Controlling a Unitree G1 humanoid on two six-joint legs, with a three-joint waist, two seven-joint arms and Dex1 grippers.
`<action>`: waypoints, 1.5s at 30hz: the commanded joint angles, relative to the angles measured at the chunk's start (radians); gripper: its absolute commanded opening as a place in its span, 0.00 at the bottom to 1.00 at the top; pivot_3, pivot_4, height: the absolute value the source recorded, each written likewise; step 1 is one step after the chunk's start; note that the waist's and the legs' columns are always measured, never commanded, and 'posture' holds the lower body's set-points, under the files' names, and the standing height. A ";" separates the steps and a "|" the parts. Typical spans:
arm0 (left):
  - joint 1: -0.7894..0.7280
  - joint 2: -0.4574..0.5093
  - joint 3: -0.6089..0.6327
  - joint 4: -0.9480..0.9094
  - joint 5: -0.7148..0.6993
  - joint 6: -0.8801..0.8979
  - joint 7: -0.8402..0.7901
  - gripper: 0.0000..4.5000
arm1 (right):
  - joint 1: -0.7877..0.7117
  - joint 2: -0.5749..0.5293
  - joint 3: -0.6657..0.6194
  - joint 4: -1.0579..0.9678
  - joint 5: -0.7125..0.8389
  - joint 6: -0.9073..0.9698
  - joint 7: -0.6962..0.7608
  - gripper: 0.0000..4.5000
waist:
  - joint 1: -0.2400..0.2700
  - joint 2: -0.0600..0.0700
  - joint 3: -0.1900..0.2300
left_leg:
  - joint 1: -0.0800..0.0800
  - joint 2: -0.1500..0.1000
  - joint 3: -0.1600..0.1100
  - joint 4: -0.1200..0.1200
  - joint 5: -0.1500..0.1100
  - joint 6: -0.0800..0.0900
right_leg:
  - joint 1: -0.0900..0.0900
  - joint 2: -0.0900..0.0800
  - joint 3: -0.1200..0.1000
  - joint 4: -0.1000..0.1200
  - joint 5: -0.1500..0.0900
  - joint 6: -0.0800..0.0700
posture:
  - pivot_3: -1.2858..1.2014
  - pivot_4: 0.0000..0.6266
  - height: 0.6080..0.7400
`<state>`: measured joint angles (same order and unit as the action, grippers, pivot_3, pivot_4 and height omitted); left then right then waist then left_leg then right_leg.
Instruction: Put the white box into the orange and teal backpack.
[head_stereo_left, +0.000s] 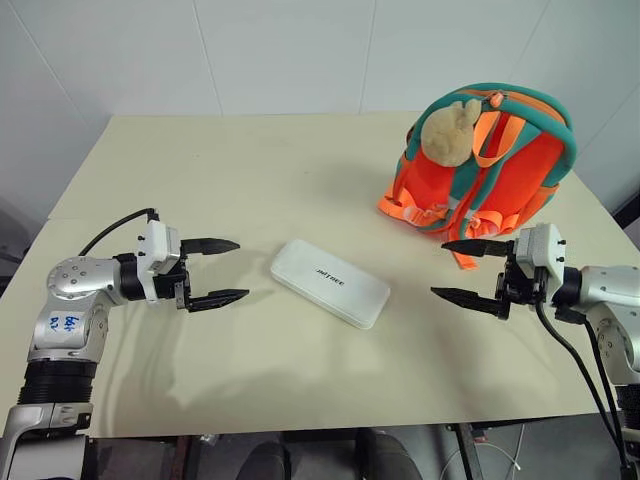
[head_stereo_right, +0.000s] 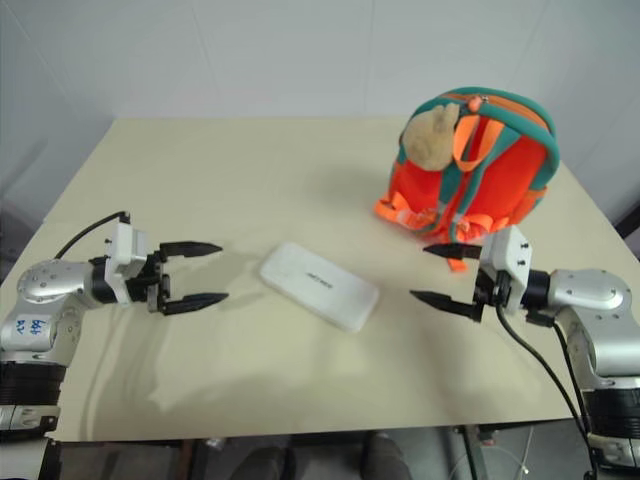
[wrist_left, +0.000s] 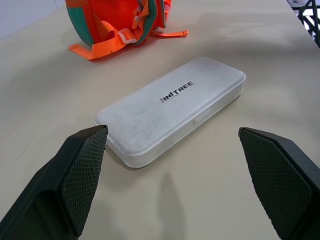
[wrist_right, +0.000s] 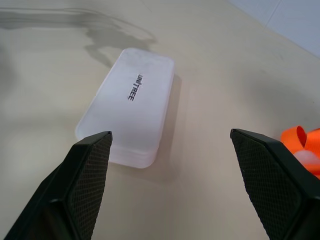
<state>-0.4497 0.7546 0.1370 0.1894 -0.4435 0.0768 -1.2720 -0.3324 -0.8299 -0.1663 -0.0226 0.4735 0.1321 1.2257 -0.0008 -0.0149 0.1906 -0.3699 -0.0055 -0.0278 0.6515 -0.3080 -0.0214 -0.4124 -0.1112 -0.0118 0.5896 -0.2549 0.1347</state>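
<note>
While the box (head_stereo_left: 329, 283) lies flat between them, both grippers, left (head_stereo_left: 216, 272) and right (head_stereo_left: 466, 270), point inward, fingers spread, empty.

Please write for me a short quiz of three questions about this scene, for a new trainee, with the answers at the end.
1. True or false: the white box already lies inside the orange and teal backpack.
2. Multiple choice: where does the box lie? A) between the left hand and the right hand; B) under the backpack; C) held in the right hand.
3. Fill in: both hands have their fingers ____ and hold nothing.

Key
1. False. The box lies flat on the table, apart from the backpack.
2. A.
3. Open.
</note>
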 joint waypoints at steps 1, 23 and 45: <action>-0.026 0.002 0.011 -0.029 -0.021 0.016 -0.002 0.99 | -0.014 -0.012 -0.005 -0.020 -0.011 -0.002 -0.012 1.00 | 0.000 0.000 0.000 | 0.000 0.000 0.000 0.000 0.000 0.000 | 0.000 0.000 0.000 0.000 0.000 0.000 | 0.52 0.24 1.00; -0.240 -0.021 -0.080 0.434 0.189 -0.226 -0.044 0.10 | 0.083 0.107 0.153 -0.182 -0.137 0.118 -0.233 0.03 | 0.005 0.000 0.000 | -0.001 0.000 0.000 0.002 0.000 0.000 | 0.000 0.000 0.000 0.001 0.000 0.000 | 0.52 0.24 1.00; -0.472 -0.236 -0.169 0.825 0.395 -0.430 0.154 0.00 | 0.151 0.217 0.276 -0.251 -0.228 0.270 -0.381 0.03 | 0.003 -0.002 -0.001 | -0.002 -0.001 0.001 0.005 -0.001 0.002 | 0.000 0.001 0.000 0.002 0.001 0.001 | 0.52 0.24 1.00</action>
<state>-0.8989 0.5182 -0.0295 1.0202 -0.0557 -0.3379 -1.1250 -0.1830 -0.6174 0.1155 -0.2346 0.2325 0.3968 0.8527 0.0017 -0.0165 0.1898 -0.3718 -0.0060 -0.0266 0.6570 -0.3088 -0.0199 -0.4127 -0.1105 -0.0121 0.5914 -0.2538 0.1361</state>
